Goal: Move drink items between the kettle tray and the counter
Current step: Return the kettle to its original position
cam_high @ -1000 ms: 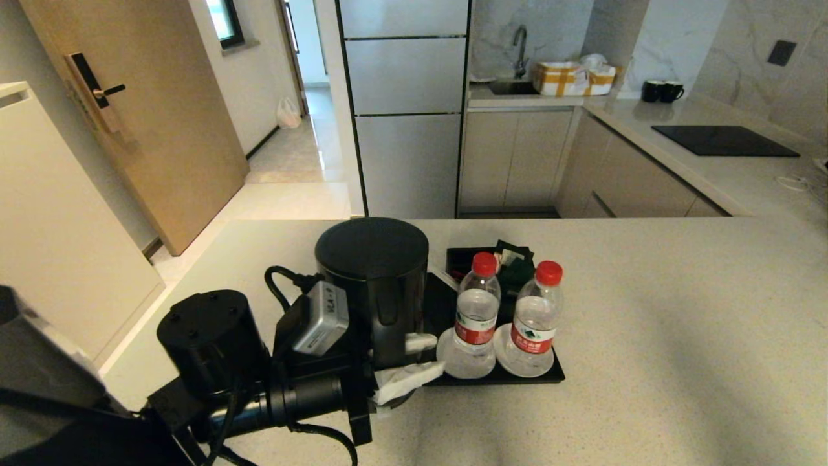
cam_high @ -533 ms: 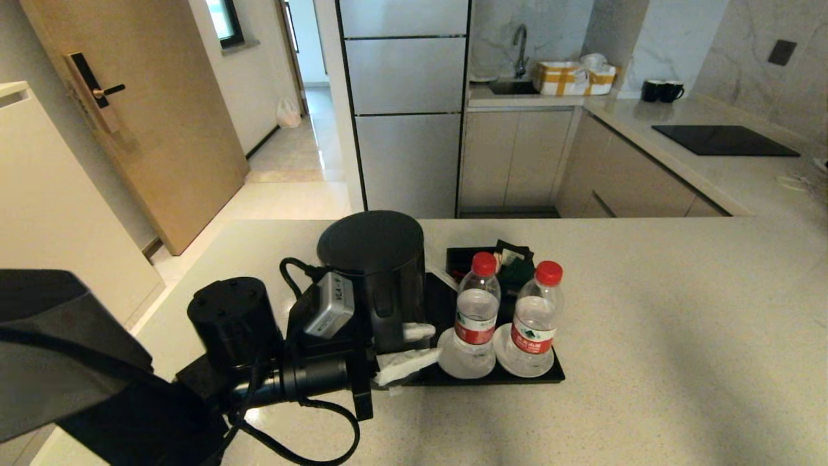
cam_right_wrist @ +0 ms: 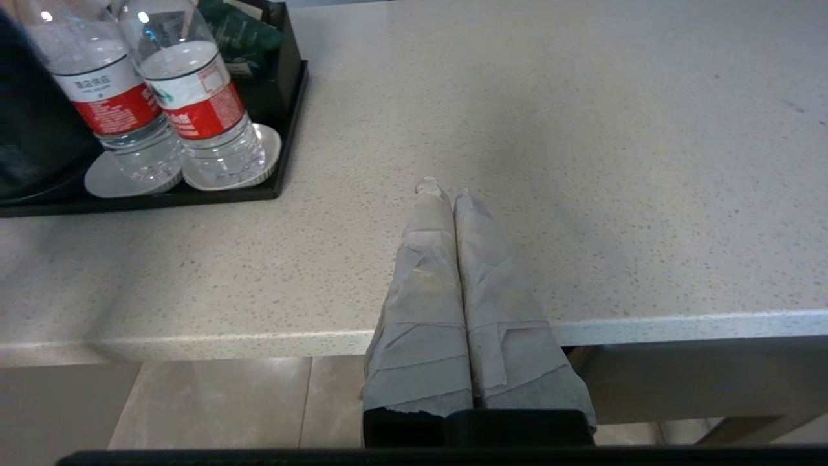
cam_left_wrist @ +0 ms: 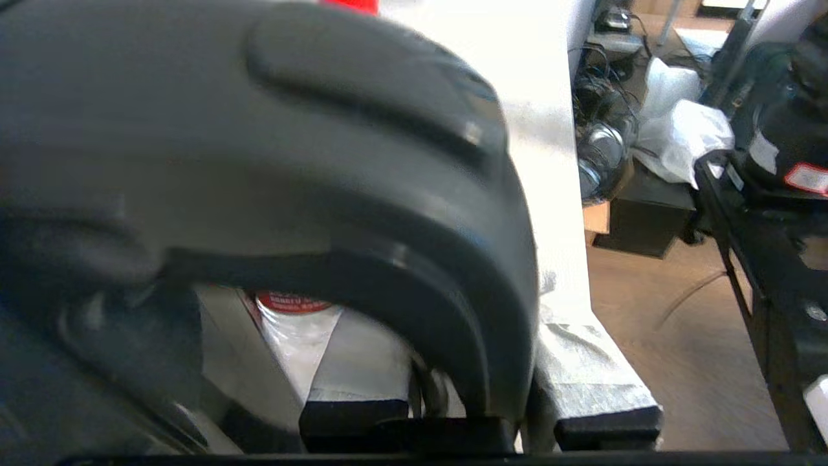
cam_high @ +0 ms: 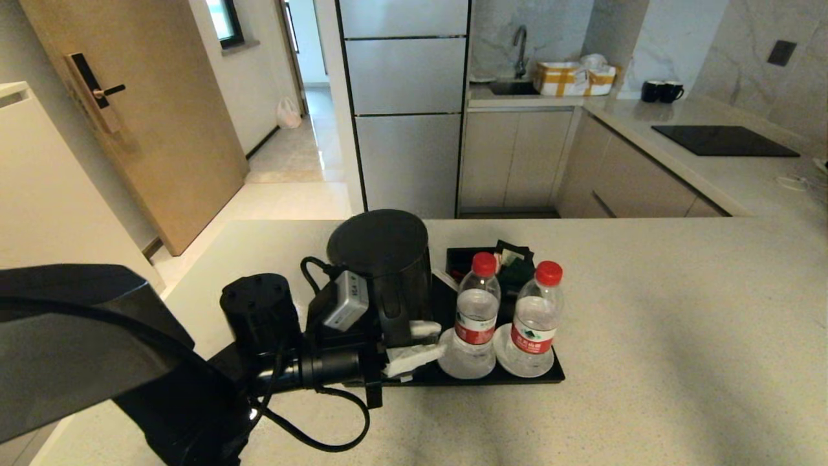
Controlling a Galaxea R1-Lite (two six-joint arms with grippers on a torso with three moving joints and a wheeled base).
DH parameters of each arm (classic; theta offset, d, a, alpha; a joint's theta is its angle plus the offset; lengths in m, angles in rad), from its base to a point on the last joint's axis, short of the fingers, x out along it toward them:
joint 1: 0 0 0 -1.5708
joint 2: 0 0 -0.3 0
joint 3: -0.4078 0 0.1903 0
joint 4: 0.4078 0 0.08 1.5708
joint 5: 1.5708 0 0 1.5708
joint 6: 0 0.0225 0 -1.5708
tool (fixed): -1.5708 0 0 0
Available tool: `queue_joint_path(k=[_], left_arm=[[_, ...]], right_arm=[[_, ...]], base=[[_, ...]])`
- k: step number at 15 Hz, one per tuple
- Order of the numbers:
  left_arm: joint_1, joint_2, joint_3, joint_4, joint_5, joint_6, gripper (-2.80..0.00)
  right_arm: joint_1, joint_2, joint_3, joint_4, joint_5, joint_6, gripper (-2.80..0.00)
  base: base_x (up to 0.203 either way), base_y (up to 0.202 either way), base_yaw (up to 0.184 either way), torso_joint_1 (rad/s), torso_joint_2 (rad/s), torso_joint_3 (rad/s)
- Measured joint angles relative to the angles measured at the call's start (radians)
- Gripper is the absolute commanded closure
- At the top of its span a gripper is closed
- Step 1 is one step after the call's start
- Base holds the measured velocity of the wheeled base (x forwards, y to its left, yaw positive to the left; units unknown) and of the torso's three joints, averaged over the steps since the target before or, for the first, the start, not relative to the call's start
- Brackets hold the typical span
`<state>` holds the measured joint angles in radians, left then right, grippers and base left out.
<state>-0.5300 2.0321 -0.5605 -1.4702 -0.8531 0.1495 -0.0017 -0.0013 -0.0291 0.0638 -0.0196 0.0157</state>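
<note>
The tall black kettle (cam_high: 381,259) is at the left end of the black kettle tray (cam_high: 511,378), and it hides the base disc. My left gripper (cam_high: 414,342) is shut on the kettle's handle (cam_left_wrist: 414,304), with taped fingers (cam_left_wrist: 595,375) on either side of it. I cannot tell whether the kettle rests on the tray or hangs just above it. Two red-capped water bottles (cam_high: 475,317) (cam_high: 535,320) stand on the tray's right half. My right gripper (cam_right_wrist: 446,191) is shut and empty at the beige counter's (cam_high: 679,336) near edge, right of the tray.
White saucers (cam_high: 527,364) lie under the bottles. A black box of sachets (cam_high: 501,257) sits behind them. Far back, two black mugs (cam_high: 661,90) and a cooktop (cam_high: 721,139) are on the other counter. The left arm's cable (cam_high: 323,440) loops over the counter's front.
My left arm has carried the kettle to the right and slightly away from me, closer to the bottles. The bottles and the tray have not moved.
</note>
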Motion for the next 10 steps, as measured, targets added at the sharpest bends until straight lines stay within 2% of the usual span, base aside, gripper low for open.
queue_joint_path(k=[7,8,10], left_arm=[[0.007,0.024,-0.016,0.001,-0.022,-0.001,0.00],[0.012,0.026,-0.016,0.000,-0.023,0.000,-2.80],[0.020,0.028,-0.016,0.002,-0.023,-0.001,-2.80]], right_arm=[[0.000,0.000,0.000,0.000,0.000,0.000,0.00],[0.000,0.000,0.000,0.000,0.000,0.000,0.00],[0.000,0.000,0.000,0.000,0.000,0.000,0.00]], base=[[0.000,0.000,0.000,0.000,0.00,0.000],[0.000,0.000,0.000,0.000,0.00,0.000],[0.000,0.000,0.000,0.000,0.00,0.000]])
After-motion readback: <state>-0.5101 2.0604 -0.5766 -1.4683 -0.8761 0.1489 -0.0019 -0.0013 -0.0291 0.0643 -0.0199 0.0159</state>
